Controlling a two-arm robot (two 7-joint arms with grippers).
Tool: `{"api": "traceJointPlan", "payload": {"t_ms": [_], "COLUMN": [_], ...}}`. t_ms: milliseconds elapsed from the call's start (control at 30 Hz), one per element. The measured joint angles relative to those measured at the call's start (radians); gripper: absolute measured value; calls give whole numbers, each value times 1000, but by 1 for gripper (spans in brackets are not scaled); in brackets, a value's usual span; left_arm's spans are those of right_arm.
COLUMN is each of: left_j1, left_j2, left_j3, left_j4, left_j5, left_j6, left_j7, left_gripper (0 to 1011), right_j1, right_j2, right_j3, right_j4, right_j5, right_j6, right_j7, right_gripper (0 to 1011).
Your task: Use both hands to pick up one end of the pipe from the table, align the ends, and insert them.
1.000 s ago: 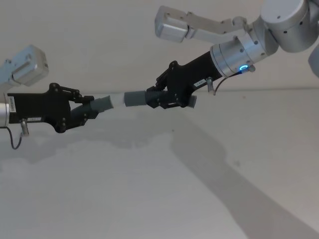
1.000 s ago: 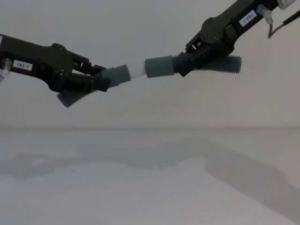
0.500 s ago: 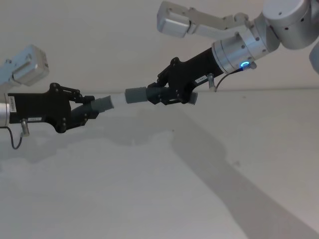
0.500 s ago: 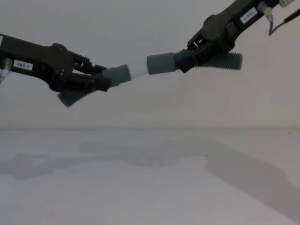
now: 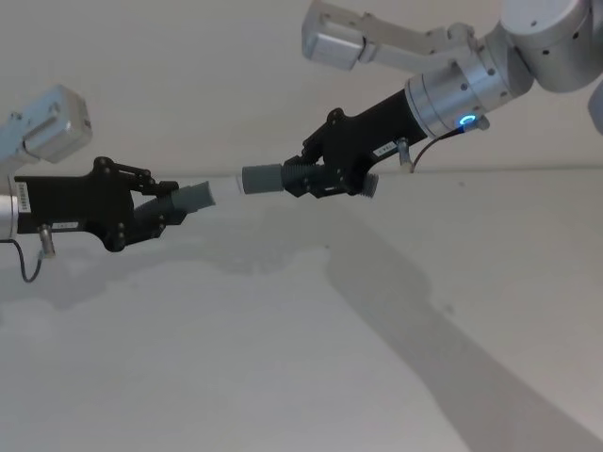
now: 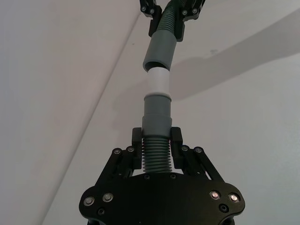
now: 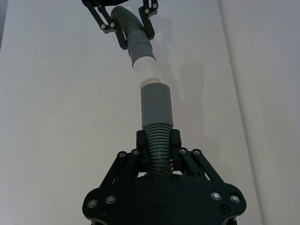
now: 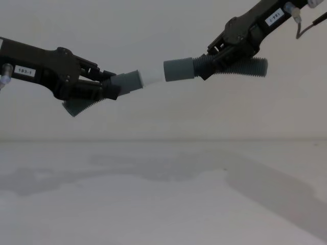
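Note:
Both pipe pieces hang in the air above the white table (image 5: 283, 358). My left gripper (image 5: 168, 209) is shut on the corrugated part of one piece, whose grey cuff (image 5: 193, 198) carries a white tip (image 5: 224, 190) pointing right. My right gripper (image 5: 300, 177) is shut on the other piece just behind its plain socket cuff (image 5: 261, 178). The two ends face each other nearly in line. In the chest view the white tip (image 8: 153, 76) meets the mouth of the socket (image 8: 179, 70), slightly tilted to it. From the right wrist view the tip (image 7: 147, 70) sits right at the socket (image 7: 156, 105).
The right arm's silver links (image 5: 377, 42) reach in from the upper right, and the left arm's grey wrist block (image 5: 47, 122) is at the left edge. The table's far edge (image 5: 518, 169) runs behind the grippers. Arm shadows lie on the table below.
My right gripper has drifted to the right with its socket piece, so a little more of the white tip shows. The left gripper has stayed still.

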State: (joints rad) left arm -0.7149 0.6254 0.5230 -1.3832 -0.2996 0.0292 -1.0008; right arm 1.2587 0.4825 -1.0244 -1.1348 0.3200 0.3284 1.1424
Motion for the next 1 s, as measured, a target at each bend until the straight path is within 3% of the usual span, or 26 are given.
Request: {"api": "traceJointPlan", "payload": {"t_ms": [1000], "left_j1": [0], "left_j2": [0], "left_j3": [0], "left_j4": [0], "left_j5": [0], "left_j6": [0], "left_j7": [1], "left_gripper": [323], "right_j1": [12], "right_j2": [-12], "right_j3": [-25], "right_j4": [11], "right_j5": [5], "right_j6": [11], "right_j7": [20], "right_gripper": [258]}}
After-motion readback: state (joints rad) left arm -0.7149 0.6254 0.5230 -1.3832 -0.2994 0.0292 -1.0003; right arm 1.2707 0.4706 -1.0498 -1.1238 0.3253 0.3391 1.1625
